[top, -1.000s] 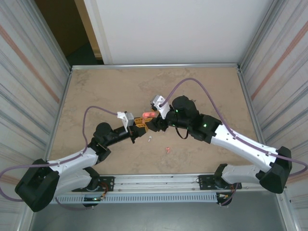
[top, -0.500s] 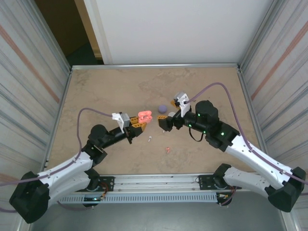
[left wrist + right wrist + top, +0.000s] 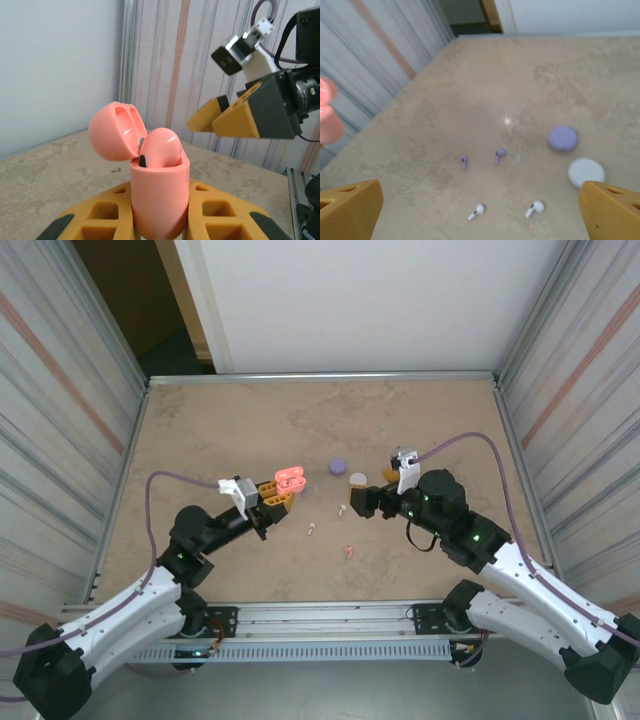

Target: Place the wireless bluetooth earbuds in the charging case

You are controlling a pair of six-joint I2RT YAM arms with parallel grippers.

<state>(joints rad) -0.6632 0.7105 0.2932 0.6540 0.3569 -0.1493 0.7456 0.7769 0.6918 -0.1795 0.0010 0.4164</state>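
My left gripper [image 3: 160, 222] is shut on a coral charging case [image 3: 160, 185], held upright with its lid [image 3: 114, 131] flipped open. One coral earbud [image 3: 161, 146] sits in the case. From above, the case [image 3: 292, 478] shows at the tip of the left gripper [image 3: 277, 496]. My right gripper [image 3: 358, 502] stands to its right, apart from it, open and holding nothing. Below the open right gripper [image 3: 479, 215] lie two purple earbuds [image 3: 464, 161] [image 3: 499, 155] and two white earbuds [image 3: 477, 211] [image 3: 535, 208]. A coral earbud [image 3: 348, 551] lies on the table nearer the arm bases.
A shut purple case [image 3: 563, 138] and a shut white case [image 3: 586, 172] lie on the marble tabletop [image 3: 220, 430], just left of the right wrist. Corrugated metal walls [image 3: 60, 440] close in both sides. A metal rail [image 3: 330, 615] runs along the near edge.
My right gripper has pulled away to the right from the coral case and opened wide. The left gripper has drawn back to the left, still holding the case.
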